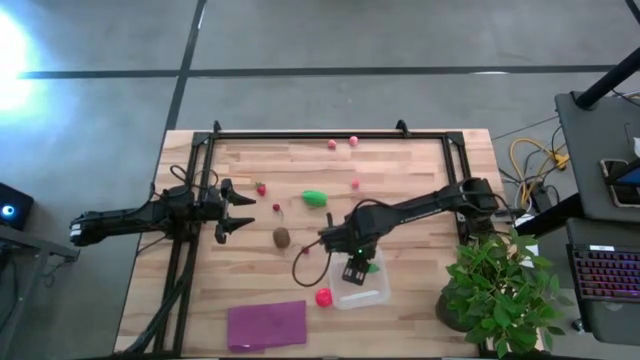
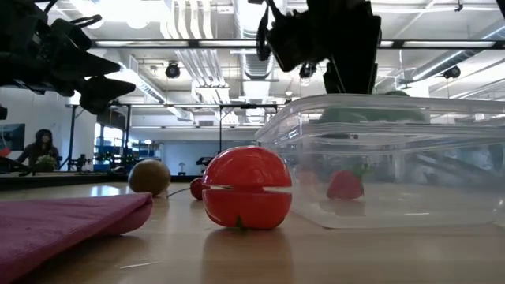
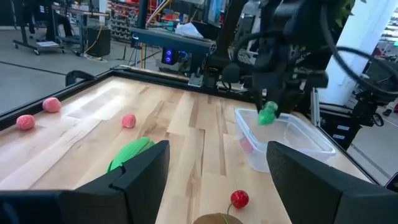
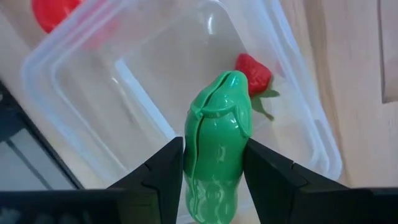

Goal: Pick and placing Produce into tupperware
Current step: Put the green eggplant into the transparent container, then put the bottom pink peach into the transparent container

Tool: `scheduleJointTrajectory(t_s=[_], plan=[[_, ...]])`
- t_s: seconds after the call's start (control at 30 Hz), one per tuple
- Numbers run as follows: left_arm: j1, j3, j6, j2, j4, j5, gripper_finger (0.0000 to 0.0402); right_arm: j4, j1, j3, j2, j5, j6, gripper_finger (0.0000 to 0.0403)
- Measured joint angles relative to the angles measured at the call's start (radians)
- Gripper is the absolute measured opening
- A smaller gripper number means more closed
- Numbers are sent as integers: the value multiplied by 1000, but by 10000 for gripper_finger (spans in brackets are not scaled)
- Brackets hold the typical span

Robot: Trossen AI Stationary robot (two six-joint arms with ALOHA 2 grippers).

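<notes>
My right gripper (image 1: 357, 268) is over the clear tupperware (image 1: 362, 288), shut on a green oblong piece (image 4: 217, 149). A red strawberry (image 4: 254, 73) lies inside the tupperware. A red-pink ball (image 1: 323, 297) rests on the table at the tupperware's left side. The second green piece (image 1: 315, 198), the brown kiwi ball (image 1: 282, 237) and small berries (image 1: 261, 188) lie on the table. My left gripper (image 1: 240, 210) is open and empty at the table's left. My right gripper pinches the green piece by its two long sides (image 4: 198, 163) between its two fingers (image 4: 161, 171), from above, pointing down into the tupperware. The fingers lie along the piece. Its free end (image 4: 230, 84) sticks out beyond the fingertips, above the tupperware's floor.
A flat purple sheet (image 1: 267, 324) lies at the near edge, left of the tupperware. A potted plant (image 1: 500, 285) stands at the table's right near corner. Pink berries (image 1: 352, 141) lie near the far edge. A black frame (image 1: 330, 133) runs along the far and left sides.
</notes>
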Motion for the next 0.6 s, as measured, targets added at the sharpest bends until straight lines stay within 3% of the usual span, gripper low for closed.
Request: scheduleJointTrajectory(t_s=[0.37,0.6], plan=[[0,0,0,-1,-3,0,255,57,2,-36,3,8,17,151],[0,0,0,-1,-2,0,255,55,8,-36,5,70,57,189]])
